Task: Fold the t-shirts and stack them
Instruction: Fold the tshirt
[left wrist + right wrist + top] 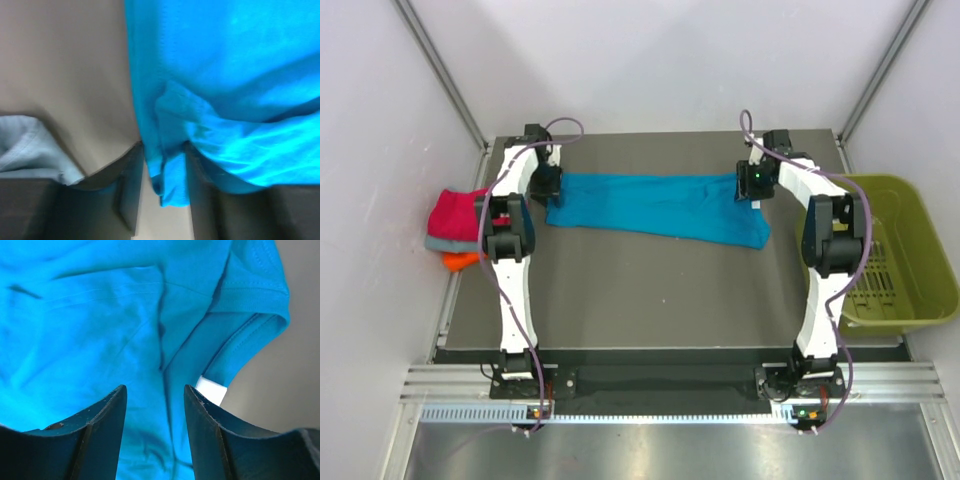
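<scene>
Teal t-shirt [655, 208] spread flat on the desk [650, 300].
Left fingers [128, 197] close around its edge; right fingers [102, 437] stand apart over its other end.

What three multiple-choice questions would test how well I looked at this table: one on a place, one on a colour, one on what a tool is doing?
1. Where is the pile of folded shirts?
A at the left edge of the table
B in its middle
C at its right edge

2. What colour is the top shirt of that pile?
A yellow
B pink-red
C black

3. What is the left tool doing?
A hanging empty, high above the table
B gripping a cup
C closing around the blue shirt

Answers:
1 A, the top view shows the pile there.
2 B, pink-red shows on top of the pile.
3 C, the left wrist view shows blue cloth between its closing fingers.
</scene>
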You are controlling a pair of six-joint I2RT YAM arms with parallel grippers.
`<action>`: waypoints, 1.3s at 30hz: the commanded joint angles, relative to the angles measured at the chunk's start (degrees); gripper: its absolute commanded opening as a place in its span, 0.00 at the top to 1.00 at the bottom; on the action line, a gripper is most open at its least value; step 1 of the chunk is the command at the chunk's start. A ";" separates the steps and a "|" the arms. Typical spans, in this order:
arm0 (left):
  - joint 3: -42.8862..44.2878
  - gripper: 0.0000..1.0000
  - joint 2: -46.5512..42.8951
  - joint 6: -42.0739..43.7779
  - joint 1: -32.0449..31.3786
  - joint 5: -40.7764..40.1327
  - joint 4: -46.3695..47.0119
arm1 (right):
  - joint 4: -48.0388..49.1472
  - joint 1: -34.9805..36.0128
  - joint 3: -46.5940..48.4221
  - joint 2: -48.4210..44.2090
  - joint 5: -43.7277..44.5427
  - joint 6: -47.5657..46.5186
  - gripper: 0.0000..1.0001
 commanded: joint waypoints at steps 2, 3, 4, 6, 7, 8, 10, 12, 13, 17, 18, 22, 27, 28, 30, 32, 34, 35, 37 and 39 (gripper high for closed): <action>-0.03 0.67 0.63 0.30 -0.53 -0.35 0.72 | 1.46 1.07 2.91 3.28 2.71 0.58 0.50; -0.47 0.72 0.63 0.30 -0.61 -0.52 0.72 | 1.29 1.16 3.43 4.33 3.14 -1.07 0.50; -0.65 0.83 0.37 0.30 -0.70 -0.44 0.72 | 1.20 1.42 4.66 4.95 4.37 -1.18 0.51; -1.17 0.96 0.10 0.47 -0.88 -0.70 0.63 | 0.32 1.86 5.89 6.80 5.60 -1.96 0.56; -1.52 0.98 -0.25 0.47 -0.88 -0.96 0.55 | 0.06 2.21 7.12 7.41 7.35 -2.23 0.60; -1.79 1.00 -0.51 0.56 -0.97 -1.14 0.63 | -0.55 2.39 7.65 8.55 7.98 -2.49 0.64; -2.67 1.00 -1.04 0.56 -1.14 -1.49 0.46 | -0.73 2.65 8.97 9.52 9.56 -2.58 0.70; -3.37 1.00 -1.39 0.82 -1.14 -1.67 0.28 | -1.00 2.83 9.76 10.40 10.79 -2.85 0.79; -3.89 1.00 -2.09 0.83 -1.23 -1.67 0.02 | -1.00 2.83 10.55 10.67 11.93 -3.11 0.85; -7.32 1.00 -5.16 1.00 -1.14 -0.89 -0.77 | -1.35 2.83 12.40 11.90 12.99 -4.34 1.00; -8.55 1.00 -6.13 1.00 -1.14 -0.44 -0.95 | -1.35 2.74 12.84 11.99 12.91 -4.34 1.00; -12.33 1.00 -9.29 1.00 -1.32 0.97 -2.09 | -0.91 2.91 14.33 12.60 12.99 -4.08 1.00; -18.03 1.00 -14.73 0.74 -1.93 2.72 -3.49 | -0.73 3.00 18.63 14.89 12.73 -4.78 1.00; -18.92 1.00 -15.53 0.56 -1.93 3.33 -3.85 | -0.73 3.00 19.51 15.32 12.56 -4.95 1.00; -21.73 1.00 -18.16 0.39 -3.95 3.87 -4.37 | -0.82 3.09 22.23 16.82 12.03 -4.96 1.00; -24.45 1.00 -19.75 0.12 -5.00 4.22 -4.64 | -0.38 3.18 24.08 18.22 11.59 -4.78 1.00; -26.22 1.00 -21.95 -0.05 -6.49 4.39 -4.64 | -0.38 3.62 26.81 19.19 11.06 -4.61 1.00; -27.62 1.00 -22.48 0.03 -7.11 4.22 -4.64 | -0.29 3.71 27.86 20.24 10.89 -4.52 1.00; -29.03 1.00 -24.33 0.04 -8.78 4.13 -4.73 | -1.08 4.23 31.46 21.39 10.45 -5.30 1.00; -31.14 1.00 -25.90 -0.05 -9.75 4.04 -4.73 | -3.36 4.93 39.24 25.16 10.36 -6.36 1.00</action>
